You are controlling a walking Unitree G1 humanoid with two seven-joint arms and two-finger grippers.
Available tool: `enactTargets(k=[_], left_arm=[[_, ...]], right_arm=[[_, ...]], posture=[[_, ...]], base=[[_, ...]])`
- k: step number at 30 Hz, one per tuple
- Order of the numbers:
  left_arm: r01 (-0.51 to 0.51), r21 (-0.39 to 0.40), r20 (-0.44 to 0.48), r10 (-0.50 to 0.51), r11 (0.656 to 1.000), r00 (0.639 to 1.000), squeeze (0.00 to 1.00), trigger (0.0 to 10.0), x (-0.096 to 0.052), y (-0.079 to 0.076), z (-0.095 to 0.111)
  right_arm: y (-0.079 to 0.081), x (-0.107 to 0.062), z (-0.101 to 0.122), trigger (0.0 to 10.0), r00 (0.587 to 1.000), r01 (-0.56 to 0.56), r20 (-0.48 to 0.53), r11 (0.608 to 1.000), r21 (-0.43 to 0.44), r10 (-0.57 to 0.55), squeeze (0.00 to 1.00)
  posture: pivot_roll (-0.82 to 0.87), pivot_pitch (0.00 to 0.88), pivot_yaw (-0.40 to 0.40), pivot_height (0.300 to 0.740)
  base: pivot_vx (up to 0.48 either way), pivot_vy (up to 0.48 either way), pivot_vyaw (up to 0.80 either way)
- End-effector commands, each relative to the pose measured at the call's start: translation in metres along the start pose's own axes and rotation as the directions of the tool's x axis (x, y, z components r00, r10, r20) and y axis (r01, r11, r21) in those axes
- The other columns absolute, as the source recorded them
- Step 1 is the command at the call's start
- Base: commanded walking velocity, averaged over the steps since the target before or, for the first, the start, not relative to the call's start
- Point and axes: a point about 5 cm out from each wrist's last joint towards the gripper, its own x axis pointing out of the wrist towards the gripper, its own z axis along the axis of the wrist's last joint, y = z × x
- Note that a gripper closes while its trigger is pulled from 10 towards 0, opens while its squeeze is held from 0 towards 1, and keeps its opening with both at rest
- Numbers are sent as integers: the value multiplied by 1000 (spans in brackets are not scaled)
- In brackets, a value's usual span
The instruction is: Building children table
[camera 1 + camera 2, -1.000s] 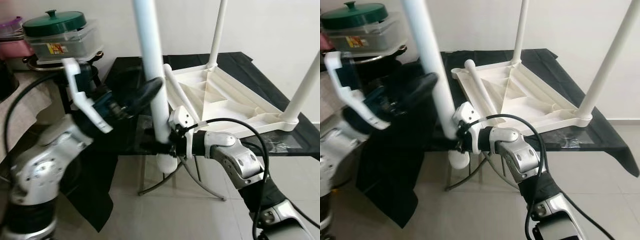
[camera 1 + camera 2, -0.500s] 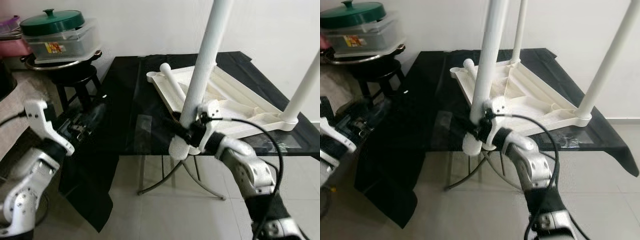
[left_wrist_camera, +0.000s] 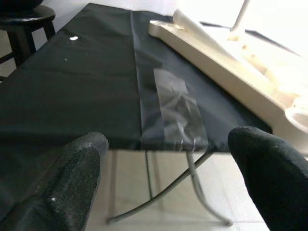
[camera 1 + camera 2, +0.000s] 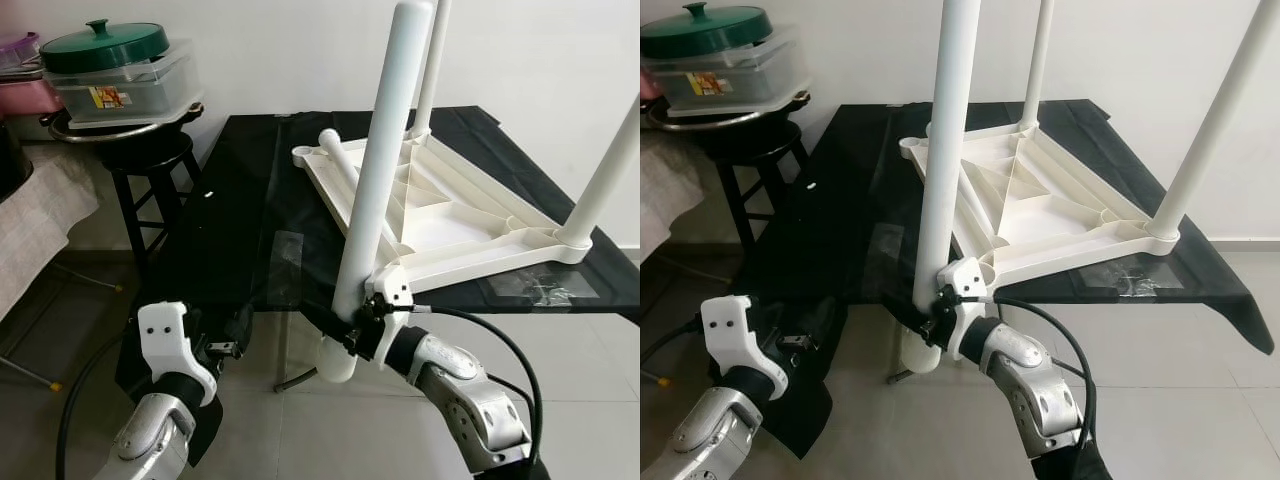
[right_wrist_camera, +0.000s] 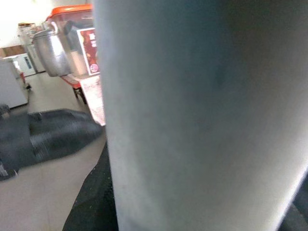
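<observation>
My right gripper (image 4: pixel 347 334) is shut on a white table leg (image 4: pixel 380 170), low on the tube, just in front of the black cloth-covered table's (image 4: pixel 235 190) near edge. The leg stands almost upright, leaning slightly right. The right wrist view shows that leg (image 5: pixel 192 120) very close up. The white children's tabletop (image 4: pixel 450 215) lies upside down on the black cloth with two legs standing in its far (image 4: pixel 430 60) and right (image 4: pixel 603 185) corners. A third loose leg (image 4: pixel 345 165) lies along its left rim. My left gripper (image 3: pixel 168 144) hangs low at the left, open and holding nothing.
A black stool (image 4: pixel 150 160) at the left carries a metal pot and a clear box with a green lid (image 4: pixel 105 45). A cloth-covered surface (image 4: pixel 30 210) is at the far left. Clear tape (image 4: pixel 285 255) sits on the black cloth. Tiled floor lies below.
My left arm has let go of the leg and dropped low to the left. My right gripper has carried the leg down and righted it from a left lean.
</observation>
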Motion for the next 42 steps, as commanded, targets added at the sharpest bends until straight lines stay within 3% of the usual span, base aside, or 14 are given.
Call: enactTargets(k=[1, 8, 20, 26, 33, 42], left_arm=[[-2, 48, 10, 1, 999, 1000, 0, 10000, -1, -1, -1], [23, 46, 32, -24, 999, 999, 0, 10000, 2, -3, -1], [8, 73, -3, -8, 997, 1000, 0, 10000, 5, -3, -12], [53, 98, -9, -53, 994, 999, 0, 10000, 10, -17, -13], [62, 77, -13, -61, 995, 998, 0, 10000, 9, -20, -11], [7, 111, -6, -6, 994, 1000, 0, 10000, 6, -13, -11]], right_arm=[[7, 4, 6, 10000, 999, -41, 33, 999, 18, 40, 0], [14, 11, 13, 10000, 996, -70, 64, 997, 38, 67, 0], [22, 17, 15, 10000, 992, -87, 93, 994, 64, 81, 0], [29, 24, 10, 10000, 992, -101, 77, 993, 66, 96, 0], [15, 13, 7, 10000, 997, -32, 68, 996, 78, 26, 0], [8, 18, 7, 10000, 998, -16, 60, 997, 80, 11, 0]], posture=[[-99, 1, 46, 740], [-89, 3, 41, 740], [-79, 0, 38, 740], [-70, 12, 35, 740], [-72, 29, 32, 740], [-54, 29, 10, 740]], base=[[0, 0, 0], [0, 0, 0], [0, 0, 0], [0, 0, 0], [0, 0, 0], [0, 0, 0]])
